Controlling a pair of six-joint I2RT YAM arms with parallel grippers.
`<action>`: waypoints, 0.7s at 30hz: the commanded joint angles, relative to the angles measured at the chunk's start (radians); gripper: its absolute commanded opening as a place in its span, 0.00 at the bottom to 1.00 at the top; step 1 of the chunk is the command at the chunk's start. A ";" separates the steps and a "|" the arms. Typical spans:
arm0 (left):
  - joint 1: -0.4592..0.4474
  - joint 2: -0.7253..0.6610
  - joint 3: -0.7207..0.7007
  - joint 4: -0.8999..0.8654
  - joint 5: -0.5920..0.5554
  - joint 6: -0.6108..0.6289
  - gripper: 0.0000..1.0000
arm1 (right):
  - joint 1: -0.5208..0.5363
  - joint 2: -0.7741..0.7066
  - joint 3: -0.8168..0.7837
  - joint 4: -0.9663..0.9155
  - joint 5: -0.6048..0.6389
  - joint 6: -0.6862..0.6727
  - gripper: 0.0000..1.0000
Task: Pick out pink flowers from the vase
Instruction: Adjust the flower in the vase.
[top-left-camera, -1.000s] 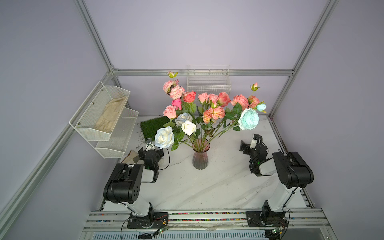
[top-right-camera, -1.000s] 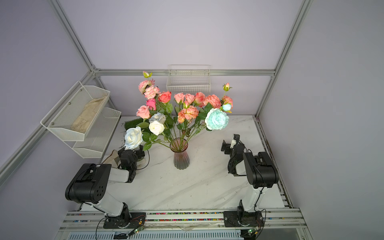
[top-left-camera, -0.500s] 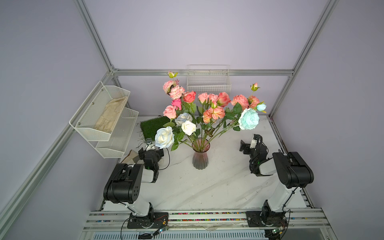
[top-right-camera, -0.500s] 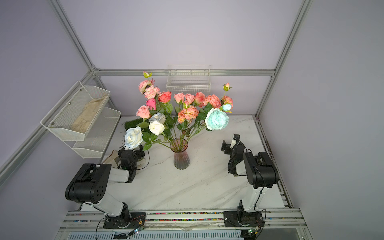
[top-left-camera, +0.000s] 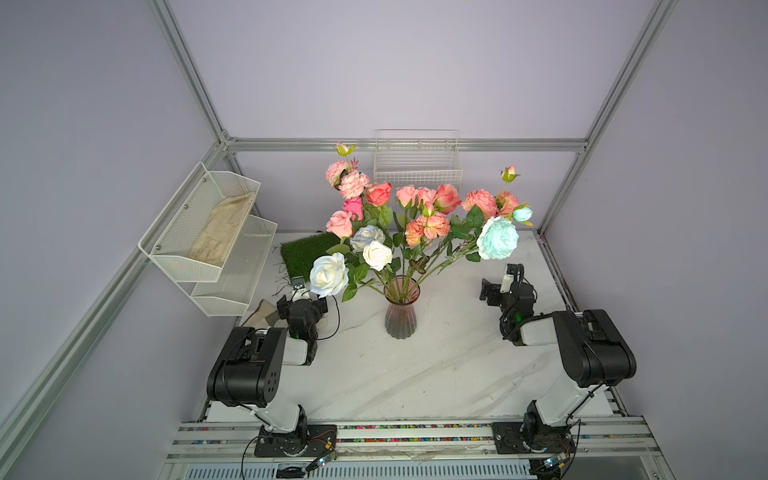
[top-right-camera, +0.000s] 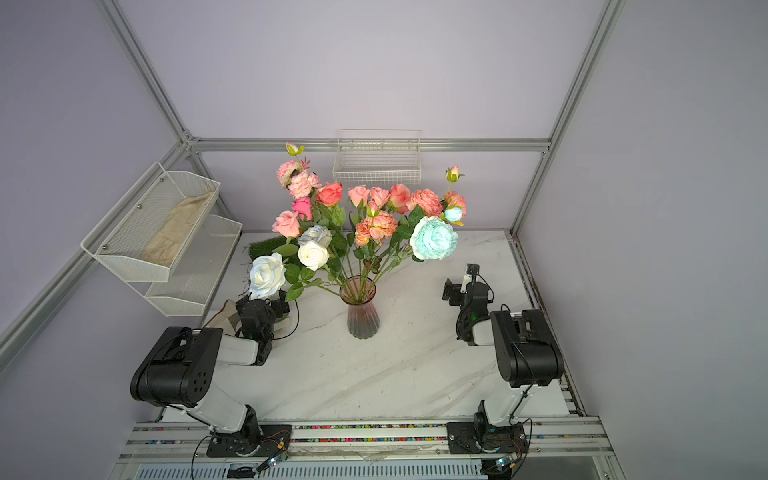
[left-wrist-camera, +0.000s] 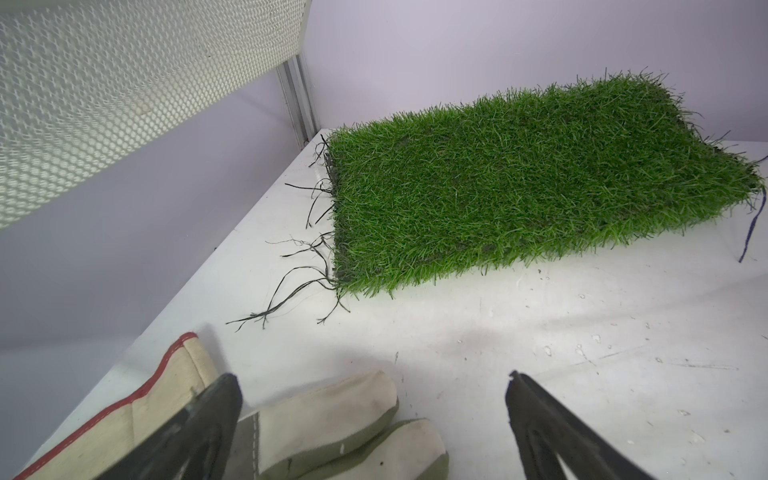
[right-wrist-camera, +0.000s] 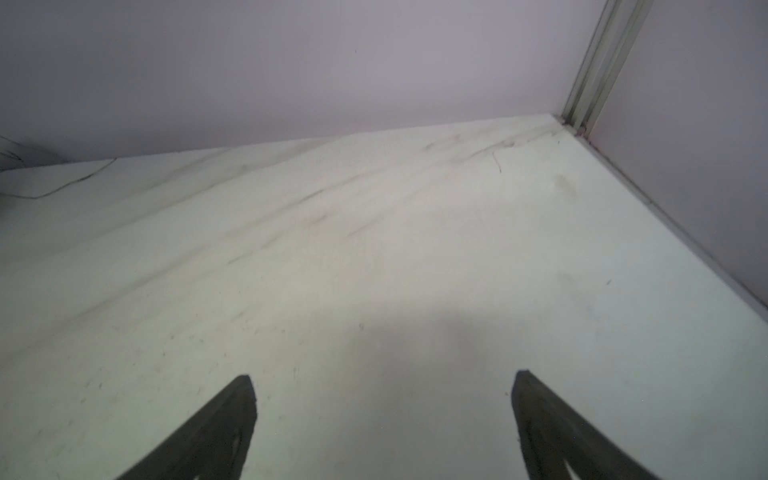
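Standing mid-table in both top views: smoky-pink ribbed glass vase (top-left-camera: 400, 316) holding all long-stemmed pink artificial flowers (top-left-camera: 448, 198). Left wrist: left gripper (left-wrist-camera: 372, 382) spread wide, empty, by beige fabric glove (left-wrist-camera: 324, 411), green turf mat (left-wrist-camera: 519, 183) ahead. Right wrist: right gripper (right-wrist-camera: 382, 378) spread wide, empty, above white marble table (right-wrist-camera: 374, 228).

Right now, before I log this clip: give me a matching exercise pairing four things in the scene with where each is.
1 vase
2 grass mat
3 glove
4 wire basket

A on the back wall
B partly beneath the left gripper
C middle of the table, holding the pink flowers
D far corner, left arm's side

Pairs: 1-C, 2-D, 3-B, 4-A
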 joint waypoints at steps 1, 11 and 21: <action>0.001 -0.072 0.018 -0.032 0.030 0.024 1.00 | 0.027 -0.090 0.091 -0.267 0.065 0.078 0.88; -0.033 -0.372 0.162 -0.593 0.043 -0.230 1.00 | 0.224 -0.214 0.045 -0.384 0.061 0.331 0.81; -0.143 -0.351 0.129 -0.670 0.307 -0.572 1.00 | 0.385 -0.330 -0.007 -0.384 -0.111 0.455 0.77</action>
